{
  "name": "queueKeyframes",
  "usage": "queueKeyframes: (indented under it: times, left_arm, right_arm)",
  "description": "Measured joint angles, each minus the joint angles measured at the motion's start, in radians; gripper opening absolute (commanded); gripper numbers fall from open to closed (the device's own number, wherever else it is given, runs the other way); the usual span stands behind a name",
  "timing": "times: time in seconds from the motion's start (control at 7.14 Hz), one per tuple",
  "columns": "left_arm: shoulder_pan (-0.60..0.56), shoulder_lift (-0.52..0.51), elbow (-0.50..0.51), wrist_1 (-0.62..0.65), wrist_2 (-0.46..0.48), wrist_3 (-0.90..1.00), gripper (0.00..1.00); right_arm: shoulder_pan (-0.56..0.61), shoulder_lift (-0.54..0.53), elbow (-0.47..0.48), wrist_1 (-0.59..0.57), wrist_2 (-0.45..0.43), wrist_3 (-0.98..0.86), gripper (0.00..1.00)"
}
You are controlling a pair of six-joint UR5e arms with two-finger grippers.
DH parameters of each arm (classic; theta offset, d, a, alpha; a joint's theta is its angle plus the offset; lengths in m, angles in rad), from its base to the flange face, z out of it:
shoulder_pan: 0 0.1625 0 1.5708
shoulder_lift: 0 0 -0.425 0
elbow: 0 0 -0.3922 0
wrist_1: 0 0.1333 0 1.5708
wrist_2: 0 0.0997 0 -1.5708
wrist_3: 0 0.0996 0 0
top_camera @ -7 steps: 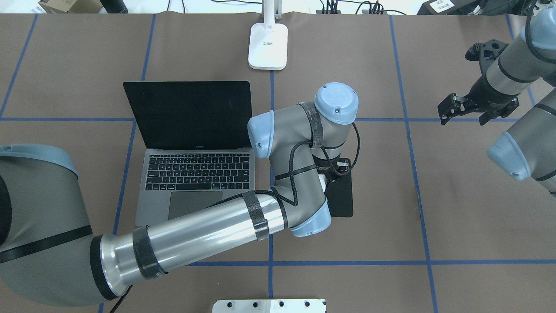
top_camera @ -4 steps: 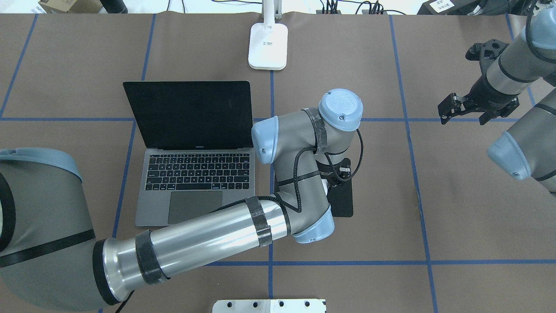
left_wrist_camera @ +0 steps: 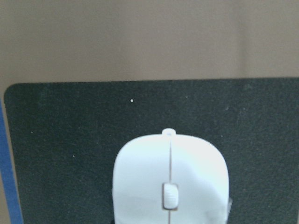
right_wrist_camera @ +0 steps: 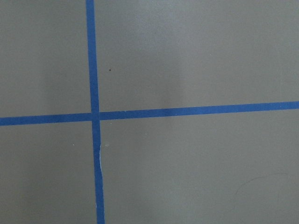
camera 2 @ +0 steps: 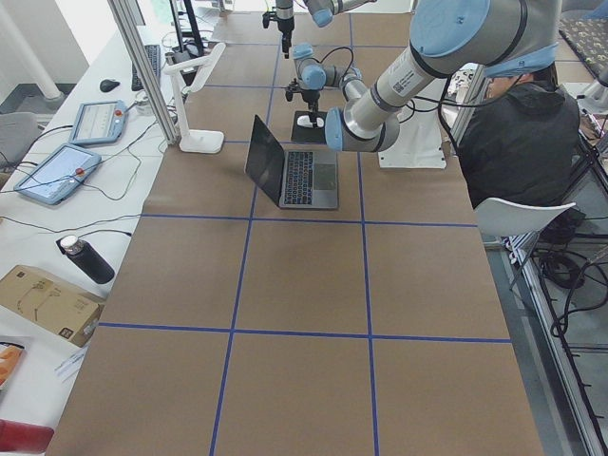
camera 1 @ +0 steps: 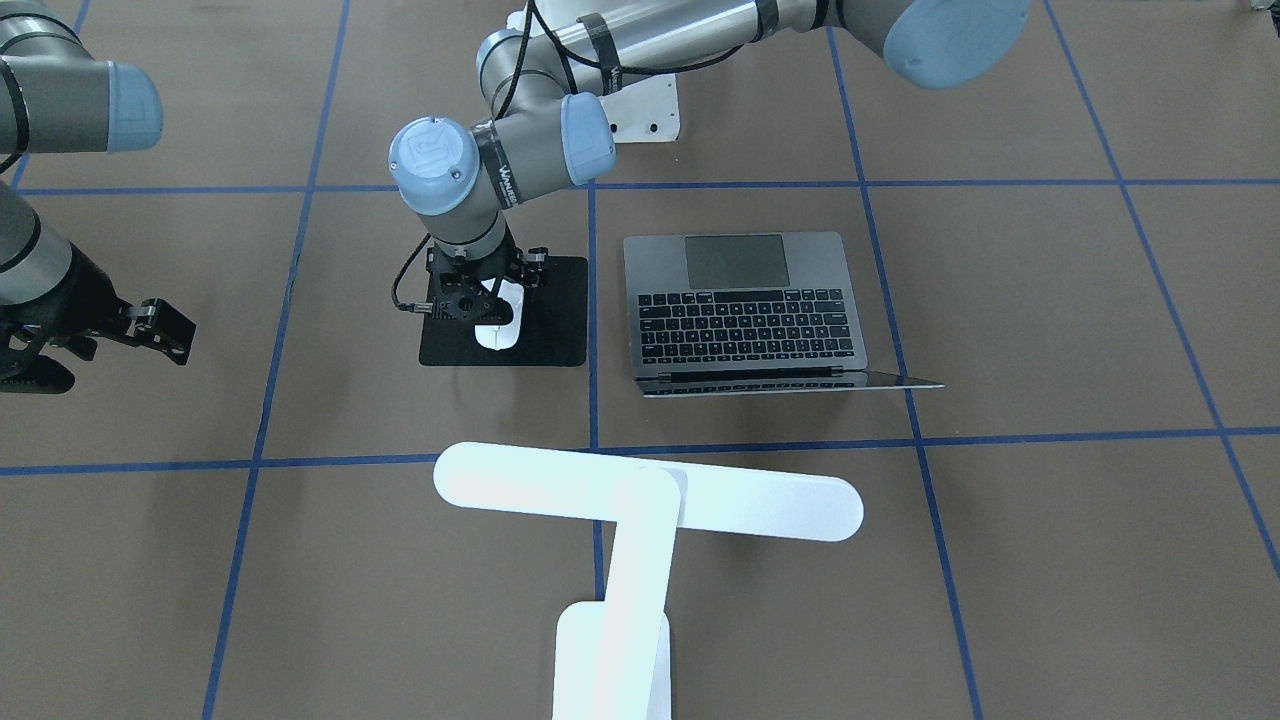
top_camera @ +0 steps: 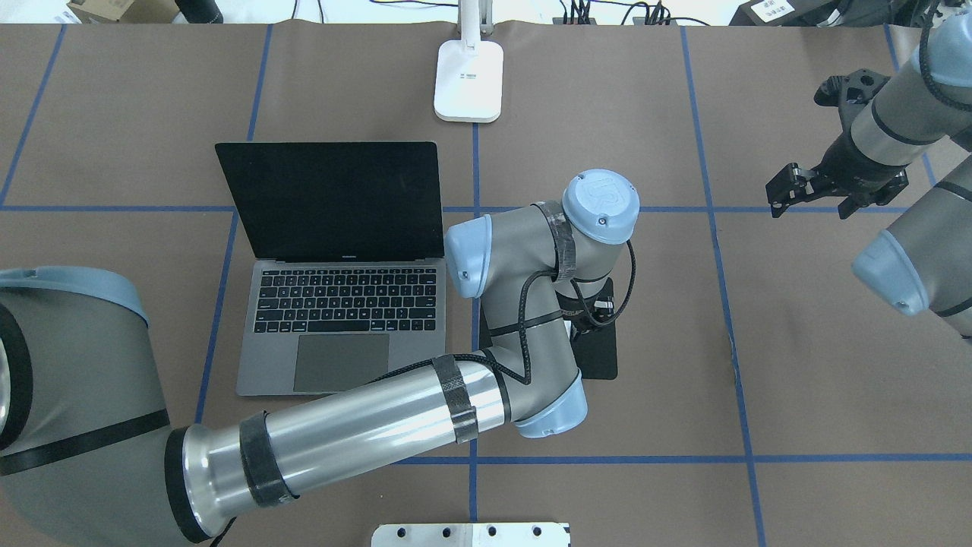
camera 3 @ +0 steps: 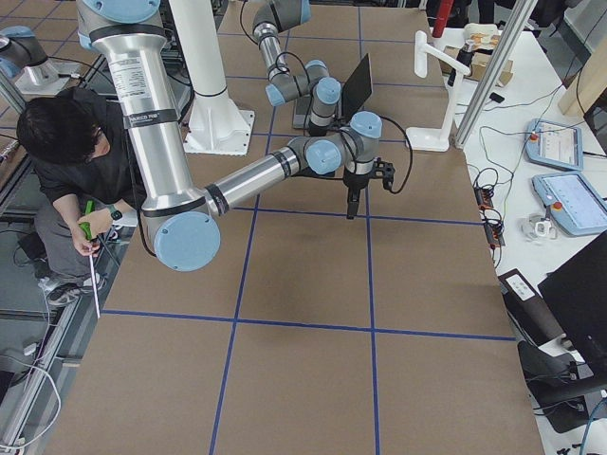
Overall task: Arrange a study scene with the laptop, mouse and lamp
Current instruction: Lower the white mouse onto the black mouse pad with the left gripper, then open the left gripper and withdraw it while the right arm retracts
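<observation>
The grey laptop (camera 1: 745, 310) stands open on the brown table, also in the overhead view (top_camera: 338, 304). Beside it lies a flat black square pad (camera 1: 545, 310). The white mouse (camera 1: 497, 332) rests on that pad, filling the bottom of the left wrist view (left_wrist_camera: 170, 182). My left gripper (camera 1: 495, 318) points straight down and is open over the mouse. The white lamp stands at the table's far edge, its bar head (camera 1: 648, 493) over the table, its base in the overhead view (top_camera: 468, 80). My right gripper (top_camera: 809, 199) is open and empty, far to the right.
A white bolted pedestal (top_camera: 471, 534) sits at the near table edge. Blue tape lines (right_wrist_camera: 93, 116) grid the brown table cover. A seated person (camera 3: 66, 152) is beside the robot's base. Tablets and cables (camera 2: 57, 166) lie off the table's far side.
My left arm's wrist has shifted slightly right and toward the robot over the black pad, and the mouse moved with it. The right arm has not moved.
</observation>
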Motion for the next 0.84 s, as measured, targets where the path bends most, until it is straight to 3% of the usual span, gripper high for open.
queueKeyframes:
  times: [0.42, 0.84]
  left_arm:
    - [-0.005, 0.014, -0.036, 0.031, 0.006, -0.006, 0.99]
    - [-0.041, 0.180, -0.332, 0.124, 0.001, 0.000, 0.99]
  right_arm:
    - [0.016, 0.001, 0.000, -0.002, 0.010, -0.002, 1.00]
    - [0.090, -0.001, -0.010, -0.012, 0.062, -0.082, 1.00]
